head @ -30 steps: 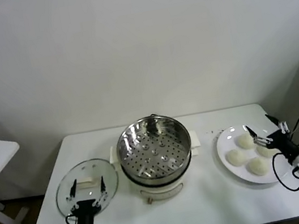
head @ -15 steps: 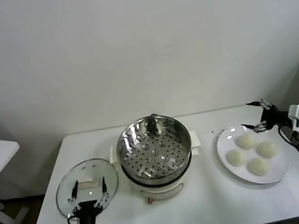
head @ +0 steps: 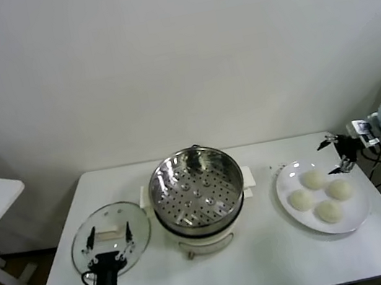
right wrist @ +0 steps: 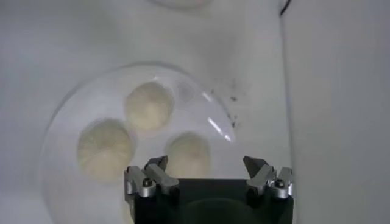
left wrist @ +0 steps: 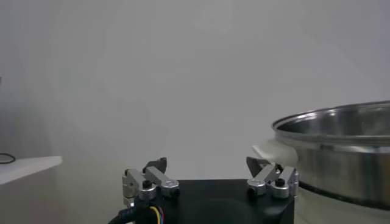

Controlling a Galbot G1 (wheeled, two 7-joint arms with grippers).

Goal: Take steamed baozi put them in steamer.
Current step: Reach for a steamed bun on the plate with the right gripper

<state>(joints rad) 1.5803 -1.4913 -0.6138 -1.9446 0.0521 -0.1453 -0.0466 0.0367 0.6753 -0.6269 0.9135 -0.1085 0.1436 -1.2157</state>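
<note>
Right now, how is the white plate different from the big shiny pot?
The plate is flat and white; the steamer is deep, shiny steel with a holed tray. The plate holds four baozi; the steamer holds none. Both are round and sit on the table.

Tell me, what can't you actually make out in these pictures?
- Fourth bun: the head view shows four buns on the plate; the right wrist view shows three, its own tool covering the rest.
- Steamer: cut off by the edge in the left wrist view; its tray is unseen there.
- Lid: partly covered by the left tool in the head view.
- Specks on the table by the plate: too small to identify.
</note>
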